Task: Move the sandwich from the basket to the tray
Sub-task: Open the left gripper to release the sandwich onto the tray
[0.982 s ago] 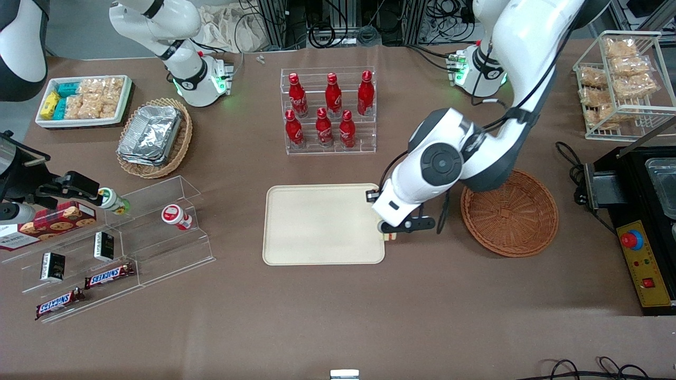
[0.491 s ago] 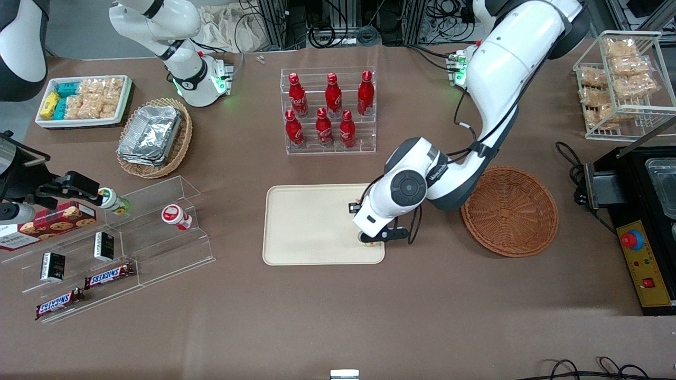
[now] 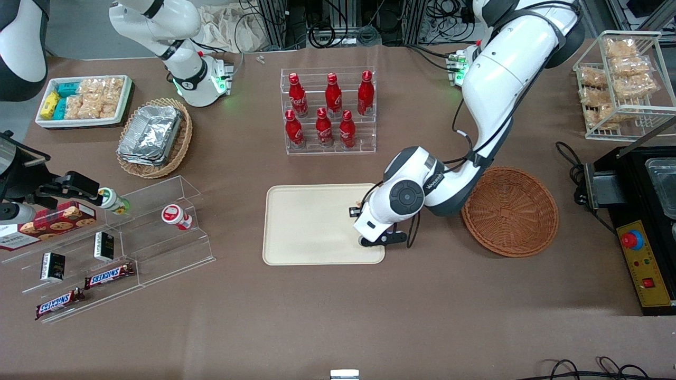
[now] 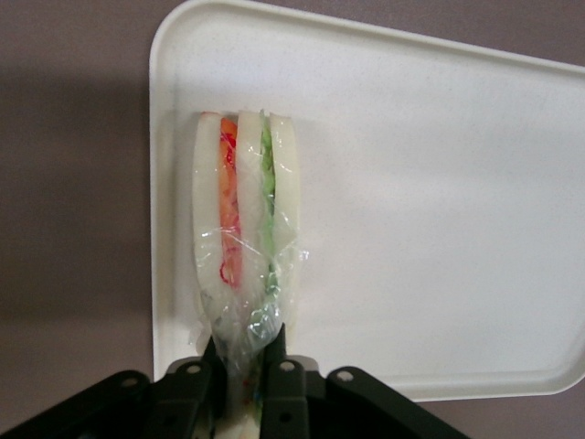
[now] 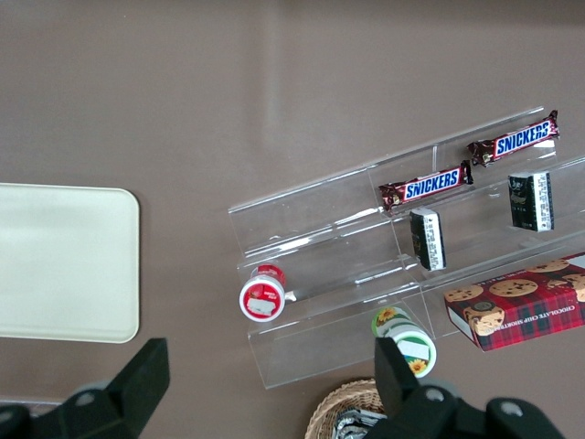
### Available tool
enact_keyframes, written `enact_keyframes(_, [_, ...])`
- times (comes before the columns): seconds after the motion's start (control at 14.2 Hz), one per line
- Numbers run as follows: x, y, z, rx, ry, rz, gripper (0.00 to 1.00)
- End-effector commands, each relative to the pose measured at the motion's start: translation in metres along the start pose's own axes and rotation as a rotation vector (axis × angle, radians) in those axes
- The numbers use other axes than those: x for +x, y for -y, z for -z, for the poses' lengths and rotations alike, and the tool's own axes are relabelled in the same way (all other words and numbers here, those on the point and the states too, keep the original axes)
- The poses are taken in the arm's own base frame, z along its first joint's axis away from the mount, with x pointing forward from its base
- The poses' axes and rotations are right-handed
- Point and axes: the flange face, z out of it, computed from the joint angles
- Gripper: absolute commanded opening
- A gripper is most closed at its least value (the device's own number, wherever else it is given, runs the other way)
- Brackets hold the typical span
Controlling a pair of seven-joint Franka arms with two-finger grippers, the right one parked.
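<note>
My left gripper (image 4: pixel 245 366) is shut on the narrow end of the sandwich (image 4: pixel 242 210), a plastic-wrapped wedge of white bread with orange, red and green layers. The sandwich hangs low over the cream tray (image 4: pixel 411 183), close to the tray's short edge at the working arm's end. I cannot tell whether it touches the tray. In the front view the gripper (image 3: pixel 368 241) is over the tray (image 3: pixel 311 221) near its front corner, and the arm hides the sandwich. The round reddish-brown basket (image 3: pixel 509 211) stands empty beside the tray, toward the working arm's end.
A clear rack of red bottles (image 3: pixel 328 111) stands farther from the front camera than the tray. A clear stepped shelf with snacks (image 3: pixel 111 248), a tan oval basket of foil trays (image 3: pixel 153 137) and a white snack bin (image 3: pixel 84 100) lie toward the parked arm's end. A black box (image 3: pixel 639 227) stands beside the basket.
My left gripper has carried the sandwich from the tray's edge nearest the basket to a spot over the tray, and the arm has come lower.
</note>
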Motion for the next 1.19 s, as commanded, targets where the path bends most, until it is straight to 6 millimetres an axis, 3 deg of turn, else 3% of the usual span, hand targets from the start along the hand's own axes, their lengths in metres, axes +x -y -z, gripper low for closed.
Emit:
enact_keyframes(0.0, [-0.006, 0.003, 0.037, 0.055, 0.006, 0.013, 1.0])
enact_keyframes(0.14, [-0.01, 0.012, 0.064, 0.088, 0.013, 0.034, 1.0])
enact_keyframes(0.35, [-0.026, 0.029, 0.124, 0.151, 0.002, 0.044, 1.0])
enact_keyframes(0.56, [-0.029, 0.076, 0.183, 0.23, -0.01, 0.089, 1.0])
enact_keyframes(1.12, [-0.048, 0.209, 0.297, 0.292, -0.069, -0.061, 1.0])
